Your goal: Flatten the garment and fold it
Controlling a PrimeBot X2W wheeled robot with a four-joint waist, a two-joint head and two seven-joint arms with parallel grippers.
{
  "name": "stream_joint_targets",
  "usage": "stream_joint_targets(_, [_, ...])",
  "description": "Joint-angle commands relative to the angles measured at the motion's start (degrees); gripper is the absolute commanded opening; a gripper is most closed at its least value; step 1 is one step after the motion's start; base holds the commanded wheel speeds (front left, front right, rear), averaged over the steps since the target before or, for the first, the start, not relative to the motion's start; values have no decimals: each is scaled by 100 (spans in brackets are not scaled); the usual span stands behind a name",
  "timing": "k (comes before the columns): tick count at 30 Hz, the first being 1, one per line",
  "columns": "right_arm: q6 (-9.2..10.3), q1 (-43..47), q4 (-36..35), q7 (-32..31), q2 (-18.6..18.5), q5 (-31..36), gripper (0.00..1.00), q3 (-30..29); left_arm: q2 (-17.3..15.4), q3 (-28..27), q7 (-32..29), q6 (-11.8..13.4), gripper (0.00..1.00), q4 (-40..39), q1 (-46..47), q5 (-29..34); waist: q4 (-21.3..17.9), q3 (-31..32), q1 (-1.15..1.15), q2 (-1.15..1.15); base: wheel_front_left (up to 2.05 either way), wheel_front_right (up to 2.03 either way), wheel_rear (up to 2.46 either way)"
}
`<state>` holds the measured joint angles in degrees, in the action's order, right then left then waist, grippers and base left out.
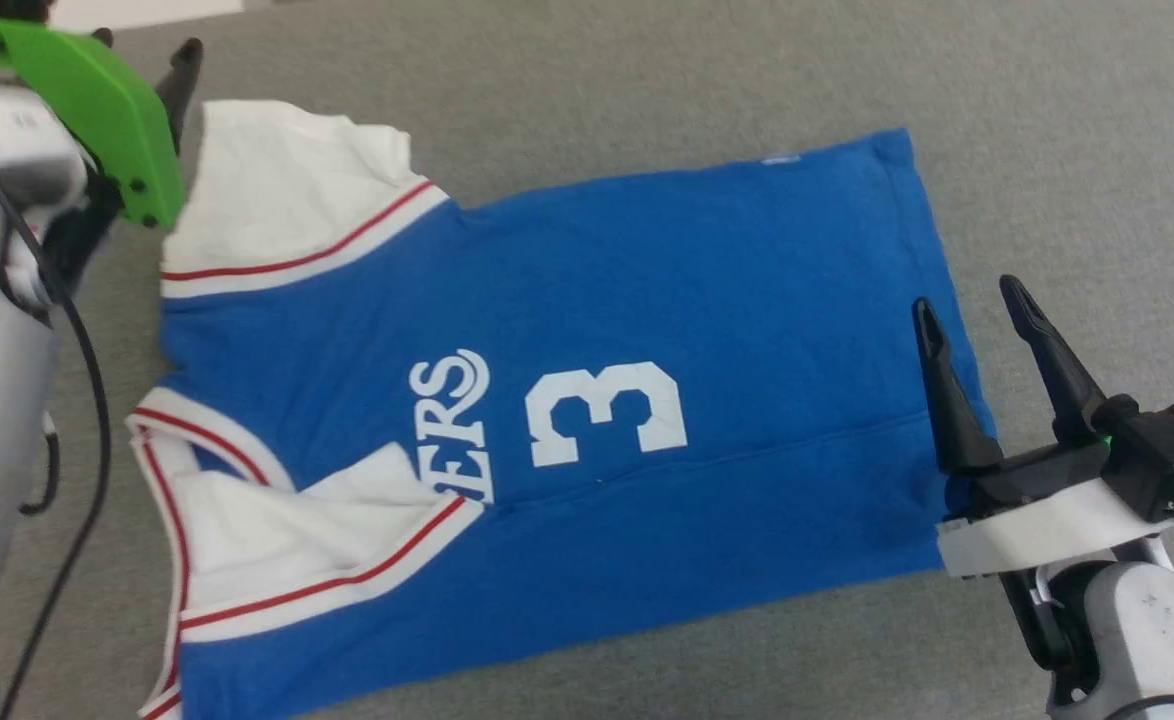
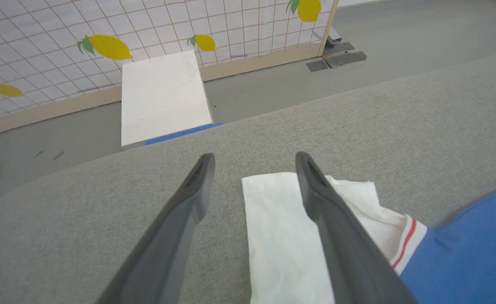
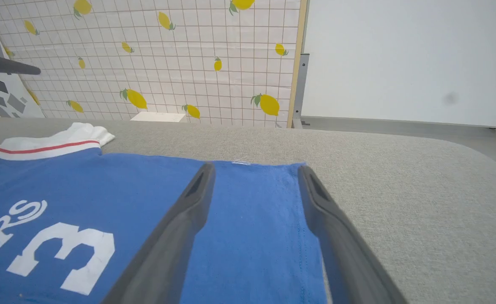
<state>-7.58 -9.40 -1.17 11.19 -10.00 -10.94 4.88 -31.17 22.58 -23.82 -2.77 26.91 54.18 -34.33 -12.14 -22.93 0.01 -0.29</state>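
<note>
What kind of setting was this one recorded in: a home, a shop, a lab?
Probably a staged lab or recording room, not a home. The jersey lies on a grey fabric-covered work surface, a wood-framed lemon-print screen closes off the background, and beside it is a bare white wall.

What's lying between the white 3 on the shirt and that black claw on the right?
Between the 3 and the right gripper, just bare blue garment cloth, in the head view.

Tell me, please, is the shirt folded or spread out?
Mostly spread: the shirt lies flat, number up, though one white sleeve is folded over the lettering.
</note>
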Motion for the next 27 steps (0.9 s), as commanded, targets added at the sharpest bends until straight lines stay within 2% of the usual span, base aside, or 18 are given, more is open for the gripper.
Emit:
stream_joint_targets(1, [9,-114,-26,61,58,-31,100,27,-58,-10,-240,3,100,39,166,-86,-460,-502,-1,29,0,0,0])
stream_joint_targets(5, [9,-210,11,119,163,-43,100,105,-155,-6,-1044,130,100,31,390,-243,-632,-738,-1,29,0,0,0])
stream_joint_targets(14, [9,-335,110,244,283,-71,100,194,-510,102,-2802,827,100,-130,182,-379,-895,-951,-1,29,0,0,0])
stream_joint_targets(16, [9,-333,112,259,299,-65,100,191,-570,121,-3109,965,24,-260,72,-422,-917,-950,-1,29,0,0,0])
stream_joint_targets(17, [9,-335,111,264,304,-59,100,189,-619,140,-3206,1023,0,-369,24,-405,-925,-950,-1,29,0,0,0])
stream_joint_targets(19, [9,-348,103,268,312,-53,100,185,-708,129,-3237,1109,0,-566,-42,-368,-936,-954,-1,29,0,0,0])
stream_joint_targets(24, [9,-504,71,232,280,-37,100,169,-878,126,-3129,1134,0,-905,-161,-283,-932,-960,-1,29,0,0,0])
stream_joint_targets(27, [9,-873,101,115,133,-60,100,226,-908,114,-3103,1151,0,-1022,-209,-295,-907,-971,-1,29,0,0,0])
